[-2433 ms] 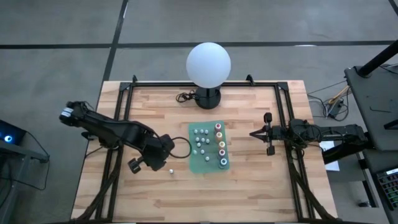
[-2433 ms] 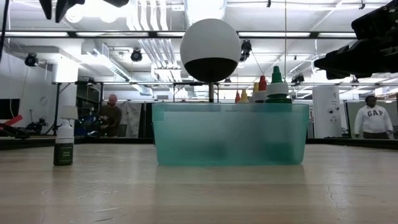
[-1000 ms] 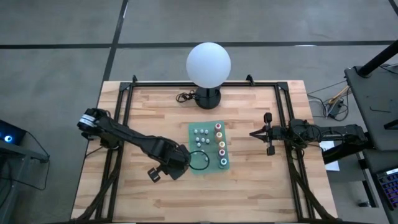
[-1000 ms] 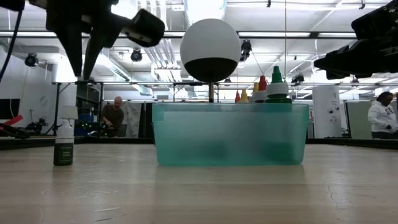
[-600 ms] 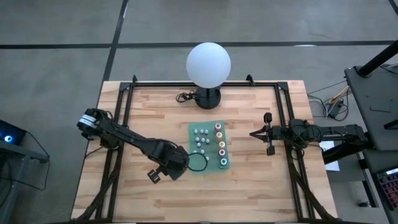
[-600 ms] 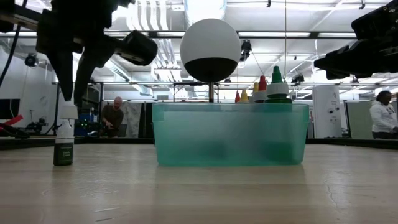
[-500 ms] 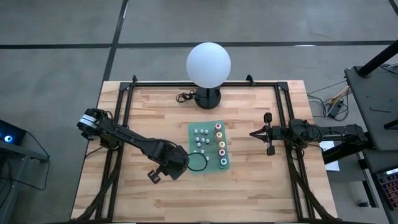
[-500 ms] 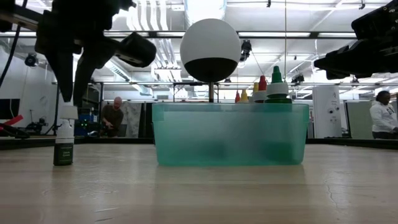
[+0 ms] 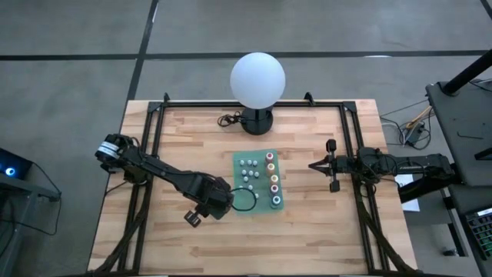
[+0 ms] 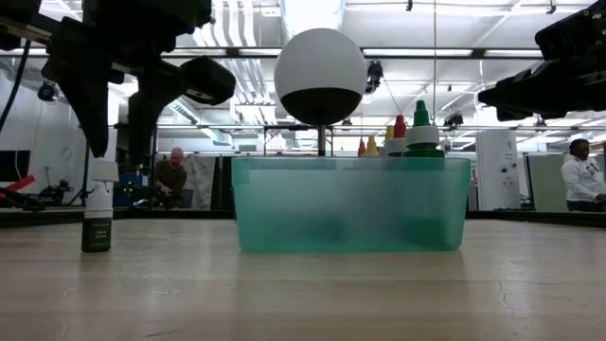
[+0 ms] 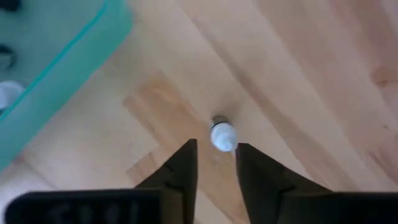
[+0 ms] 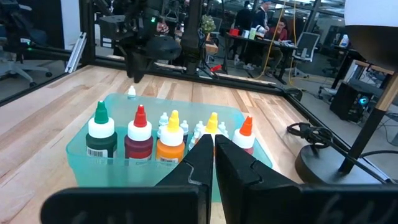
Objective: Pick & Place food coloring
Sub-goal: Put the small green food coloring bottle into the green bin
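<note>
Wooden tabletop carries a lone whitish bottle (image 11: 223, 135) upright beside the green tray (image 9: 258, 181) (the right gripper (image 12: 214, 146) waits pressed together), and the left gripper (image 11: 215, 163), fingers parted above its cap, could tip it if they descend off-centre.

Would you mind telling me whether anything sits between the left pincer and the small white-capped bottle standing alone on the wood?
Nothing visible does. The left pincer hangs right above the lone bottle, fingers parted, bare table around it. The teal bin stands off to one side, not in the path.
</note>
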`<state>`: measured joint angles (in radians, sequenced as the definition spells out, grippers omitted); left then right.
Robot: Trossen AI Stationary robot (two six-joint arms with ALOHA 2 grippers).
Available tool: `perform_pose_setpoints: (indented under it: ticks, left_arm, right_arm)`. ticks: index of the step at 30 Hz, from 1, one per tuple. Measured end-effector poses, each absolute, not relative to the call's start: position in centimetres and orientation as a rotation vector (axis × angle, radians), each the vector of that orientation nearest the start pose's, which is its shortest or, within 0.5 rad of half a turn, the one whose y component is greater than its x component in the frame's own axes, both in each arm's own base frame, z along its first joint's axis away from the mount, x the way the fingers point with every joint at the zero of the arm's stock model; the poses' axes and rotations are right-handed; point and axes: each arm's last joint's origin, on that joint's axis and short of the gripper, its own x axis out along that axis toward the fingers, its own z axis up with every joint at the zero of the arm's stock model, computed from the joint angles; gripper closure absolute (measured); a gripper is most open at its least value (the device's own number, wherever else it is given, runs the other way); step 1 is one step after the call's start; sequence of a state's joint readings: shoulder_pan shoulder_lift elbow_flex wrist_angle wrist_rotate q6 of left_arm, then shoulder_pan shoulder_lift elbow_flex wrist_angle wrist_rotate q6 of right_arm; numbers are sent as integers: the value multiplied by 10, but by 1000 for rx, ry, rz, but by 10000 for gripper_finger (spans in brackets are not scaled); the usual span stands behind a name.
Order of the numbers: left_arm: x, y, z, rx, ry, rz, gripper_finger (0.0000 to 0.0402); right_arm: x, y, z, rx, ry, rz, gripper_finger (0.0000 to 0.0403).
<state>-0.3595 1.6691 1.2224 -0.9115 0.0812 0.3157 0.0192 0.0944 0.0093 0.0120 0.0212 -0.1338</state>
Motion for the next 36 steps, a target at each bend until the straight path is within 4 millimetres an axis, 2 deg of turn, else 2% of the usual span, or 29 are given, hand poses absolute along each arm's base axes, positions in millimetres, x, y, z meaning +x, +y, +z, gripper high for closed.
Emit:
perform_pose_setpoints:
  ticks: [5,10,27,36]
  left_arm:
    - [292,-112,220,437,1299,-552,274]
    - [292,-112,220,437,1299,-552,249]
    - [293,-112,219,416,1301,-523,246]
    - [288,-110,204,396,1329,-509,246]
  right_arm:
    - [103,1,160,-135,73,3,394]
    - [103,1,160,-133,73,3,394]
    - [103,1,160,-133,73,3,394]
    - [103,1,160,-134,73,3,394]
